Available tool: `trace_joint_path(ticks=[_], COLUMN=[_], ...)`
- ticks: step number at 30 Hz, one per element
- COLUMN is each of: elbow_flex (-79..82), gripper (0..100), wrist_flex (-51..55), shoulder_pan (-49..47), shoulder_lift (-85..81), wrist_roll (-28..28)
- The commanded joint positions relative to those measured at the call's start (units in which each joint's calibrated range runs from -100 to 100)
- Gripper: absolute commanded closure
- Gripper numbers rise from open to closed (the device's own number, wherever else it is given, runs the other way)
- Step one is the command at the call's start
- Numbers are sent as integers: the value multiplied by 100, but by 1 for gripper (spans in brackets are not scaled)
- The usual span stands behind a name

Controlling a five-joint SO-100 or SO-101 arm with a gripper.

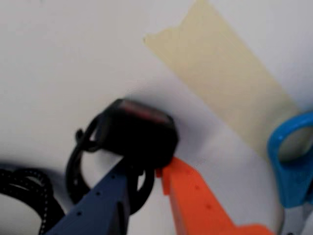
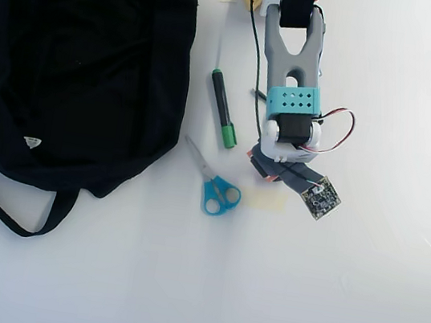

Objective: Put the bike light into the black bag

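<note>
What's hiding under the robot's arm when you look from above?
In the overhead view the grey arm covers the spot. The wrist view shows it: the small black boxy bike light on the white table, between the blue and orange fingers. Nothing beneath the light is visible.

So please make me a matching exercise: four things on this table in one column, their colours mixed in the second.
Things:
1. bike light
2. scissors
3. marker pen
4. tape strip

Colours:
A. pale yellow
B. black body, green cap
C. blue handles
D. black with a dark red lens

Pairs: 1-D, 2-C, 3-B, 4-A
</note>
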Motion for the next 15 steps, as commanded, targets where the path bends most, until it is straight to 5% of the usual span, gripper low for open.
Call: trace_joint_path(ticks=[1,15], elbow_flex=[-72,-1087], gripper=[98,98], wrist_flex=[-15,1295], shoulder_pan=[-50,-43], shoulder_lift=[-189,-205], wrist_roll=[-10,1])
